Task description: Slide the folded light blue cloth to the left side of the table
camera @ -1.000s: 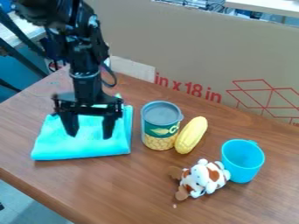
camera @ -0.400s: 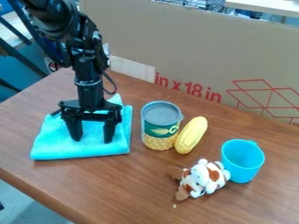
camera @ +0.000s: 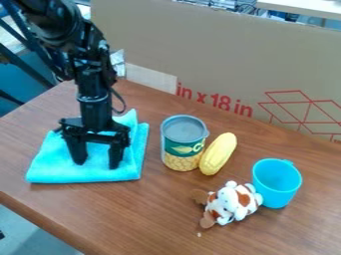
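Note:
The black gripper points down at the left of the table, its open fingertips resting on or just over the folded turquoise cloth. No object stands between its fingers. Part of the cloth's back half is hidden behind the gripper. Right of the cloth stands a can with a grey lid and a green and yellow label. A yellow corn cob leans or lies close against the can's right side.
A brown and white plush toy lies at the front right, touching or nearly touching a blue cup. Behind the wooden table stands a tall cardboard panel. The table's front edge runs along the lower left.
The gripper has come lower and, most recently, shifted left. The cloth has slid slightly left with it. Can, corn, toy and cup have stayed in place.

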`<state>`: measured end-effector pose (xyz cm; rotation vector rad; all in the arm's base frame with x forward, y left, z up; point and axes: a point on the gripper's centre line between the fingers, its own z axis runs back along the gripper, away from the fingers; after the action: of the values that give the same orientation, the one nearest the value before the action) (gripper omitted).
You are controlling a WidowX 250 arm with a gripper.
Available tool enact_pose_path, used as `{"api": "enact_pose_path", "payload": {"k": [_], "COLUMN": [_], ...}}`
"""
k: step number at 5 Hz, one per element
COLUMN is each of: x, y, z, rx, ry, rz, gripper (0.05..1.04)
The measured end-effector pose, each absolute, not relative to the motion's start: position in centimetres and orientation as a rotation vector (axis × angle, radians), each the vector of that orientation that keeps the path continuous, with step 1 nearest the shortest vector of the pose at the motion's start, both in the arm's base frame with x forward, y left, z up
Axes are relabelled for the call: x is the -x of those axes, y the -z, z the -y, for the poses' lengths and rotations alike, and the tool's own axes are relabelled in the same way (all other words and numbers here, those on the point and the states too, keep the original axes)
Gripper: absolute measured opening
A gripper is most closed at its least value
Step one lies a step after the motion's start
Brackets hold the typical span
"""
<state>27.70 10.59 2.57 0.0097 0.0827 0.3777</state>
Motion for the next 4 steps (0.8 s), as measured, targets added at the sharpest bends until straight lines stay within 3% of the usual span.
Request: {"api": "enact_pose_path", "payload": {"k": [1, 3, 4], "x": [-25.2, -24.2, -24.5], "y": [-2.7, -4.7, -4.4], "z": [-13.3, -19.7, -20.9], "rx": [-0.012, -0.032, -0.019], "ry": [-0.393, -0.452, -0.456], "rz": [-0.107, -0.045, -0.032], "gripper": [1.001, 1.001, 1.001]}}
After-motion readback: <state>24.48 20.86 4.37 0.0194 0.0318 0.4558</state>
